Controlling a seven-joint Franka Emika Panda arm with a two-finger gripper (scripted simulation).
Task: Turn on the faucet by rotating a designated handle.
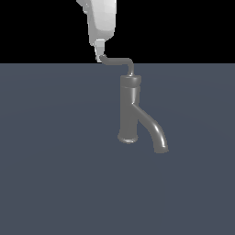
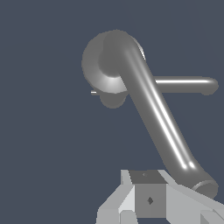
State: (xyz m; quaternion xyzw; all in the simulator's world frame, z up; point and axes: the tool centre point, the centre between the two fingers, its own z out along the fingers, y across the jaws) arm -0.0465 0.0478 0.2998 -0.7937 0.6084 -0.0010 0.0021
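Note:
The grey faucet [image 1: 129, 110] stands upright on the dark surface, and its thick spout [image 1: 153, 131] curves down toward the exterior view's right. From its cap the thin handle [image 1: 117, 61] reaches toward the exterior view's left and ends in a small upturned tip. My gripper [image 1: 100, 54] comes down from above and touches that tip with its fingers together, holding nothing. In the wrist view the handle [image 2: 153, 113] runs close under the camera from the cap [image 2: 107, 65] to beside my gripper [image 2: 148, 192]. The spout [image 2: 186, 85] shows farther down.
A flat dark blue-grey floor [image 1: 55, 174] lies all around the faucet. The white arm link [image 1: 102, 20] hangs above the handle's end.

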